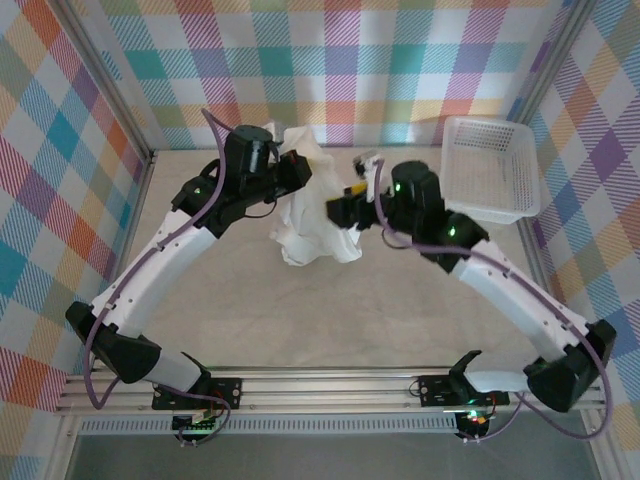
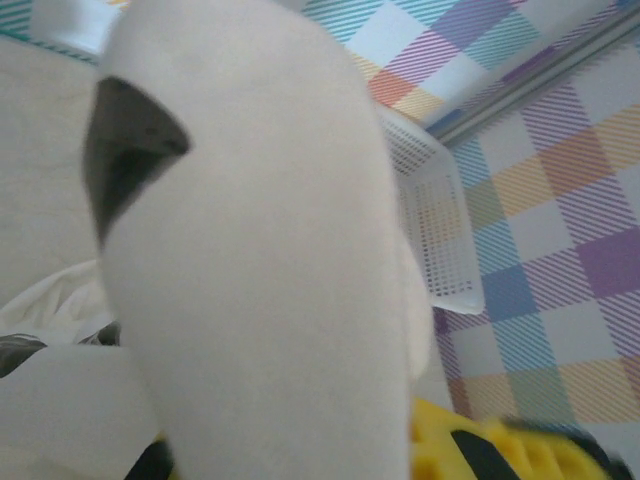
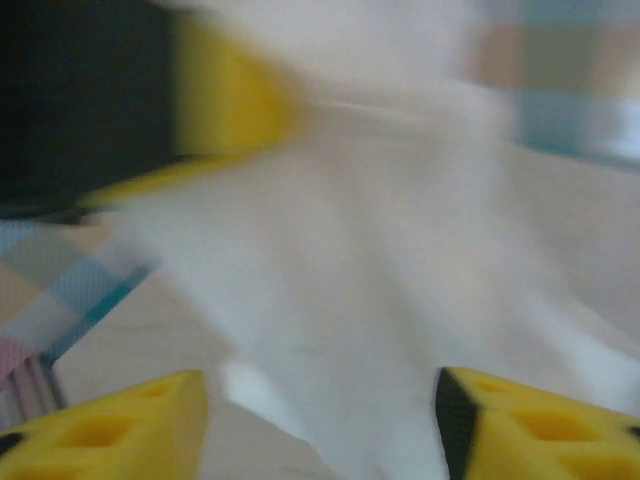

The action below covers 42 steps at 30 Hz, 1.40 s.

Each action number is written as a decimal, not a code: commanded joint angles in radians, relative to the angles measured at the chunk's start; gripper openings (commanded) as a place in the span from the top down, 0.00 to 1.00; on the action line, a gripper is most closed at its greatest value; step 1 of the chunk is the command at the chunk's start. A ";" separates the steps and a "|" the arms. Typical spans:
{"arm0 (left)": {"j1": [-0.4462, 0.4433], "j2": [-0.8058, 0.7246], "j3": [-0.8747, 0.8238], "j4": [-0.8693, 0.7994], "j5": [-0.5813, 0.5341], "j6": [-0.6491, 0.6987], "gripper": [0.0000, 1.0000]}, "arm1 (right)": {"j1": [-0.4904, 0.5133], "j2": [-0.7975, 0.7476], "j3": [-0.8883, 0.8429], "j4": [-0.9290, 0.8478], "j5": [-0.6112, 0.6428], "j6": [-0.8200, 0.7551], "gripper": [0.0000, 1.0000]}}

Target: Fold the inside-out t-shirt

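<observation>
**Overhead view.** The inside-out t-shirt point(image 1: 318, 228), white with dark printed patches, hangs bunched in a tall cone from the raised left tool. It is well to the left of the white mesh basket point(image 1: 487, 172) and apart from it. The cone's broad foot hangs lowest, and its peak is at the same depth as the basket, near the checked wall point(image 1: 400, 60). The left tool point(image 1: 298, 172) meets the upper part of the cone on the side turned away from the basket. The right tool point(image 1: 342, 210) sits against the folds on the side that faces the basket, lower on the cone than the left tool. The basket rests in the table's far corner, clear of both arms.

**Left wrist view.** The t-shirt point(image 2: 260, 290) drapes over the tool and covers most of the frame. The mesh side of the basket point(image 2: 432, 225) shows past the cloth's edge. The fingers are wrapped in cloth, so their spacing is hidden. The cone hangs from this tool, which appears to be clamped on the cloth.

**Right wrist view (blurred).** The two yellow fingertips point(image 3: 130, 420) of the right tool stand wide apart with nothing pinched between them. The t-shirt point(image 3: 380, 290) spreads out ahead of them. Its folds fan outward from a yellow pad point(image 3: 235, 95) of the left tool.
</observation>
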 commanded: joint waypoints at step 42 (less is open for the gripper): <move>0.173 -0.041 -0.412 0.272 0.605 0.160 0.67 | -0.244 0.352 0.018 0.266 -0.791 0.429 0.98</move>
